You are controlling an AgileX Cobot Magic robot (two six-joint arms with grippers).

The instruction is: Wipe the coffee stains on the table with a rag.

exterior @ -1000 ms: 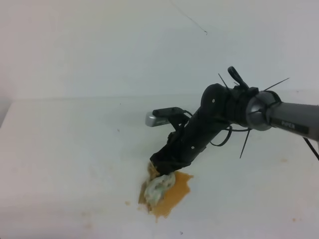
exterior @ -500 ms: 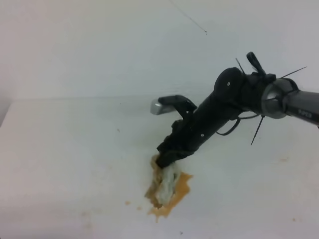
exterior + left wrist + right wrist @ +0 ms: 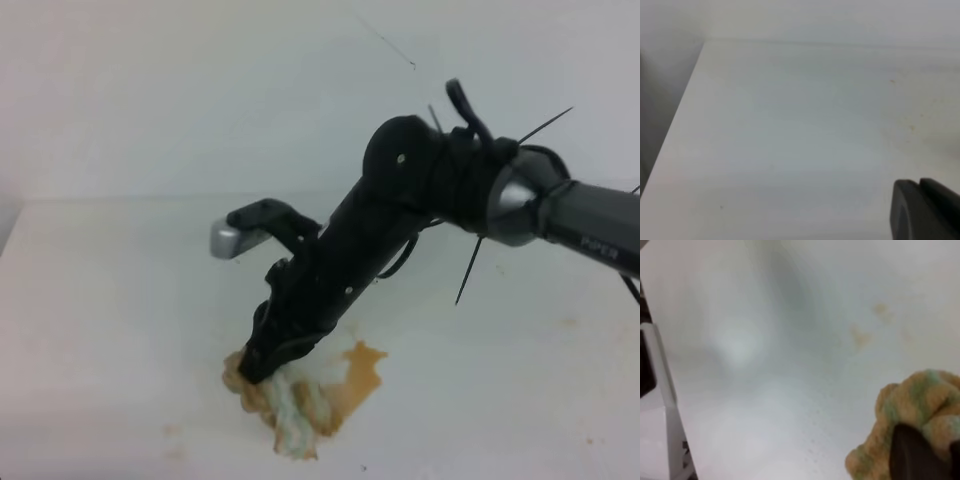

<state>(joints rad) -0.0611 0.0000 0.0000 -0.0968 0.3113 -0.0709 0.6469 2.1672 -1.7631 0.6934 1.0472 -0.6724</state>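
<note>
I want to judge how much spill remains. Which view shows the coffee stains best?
The exterior high view: the coffee stains lie on the table, partly covered by the rag under the right tool. The right wrist view shows only faint tan marks; the left wrist view shows none.

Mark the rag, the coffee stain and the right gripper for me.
rag (image 3: 290, 405), high view, middle of the wad.
coffee stain (image 3: 363, 368), high view, bare orange patch right of the rag.
right gripper (image 3: 262, 367), high view, tip between the fingers, on the rag.
</note>
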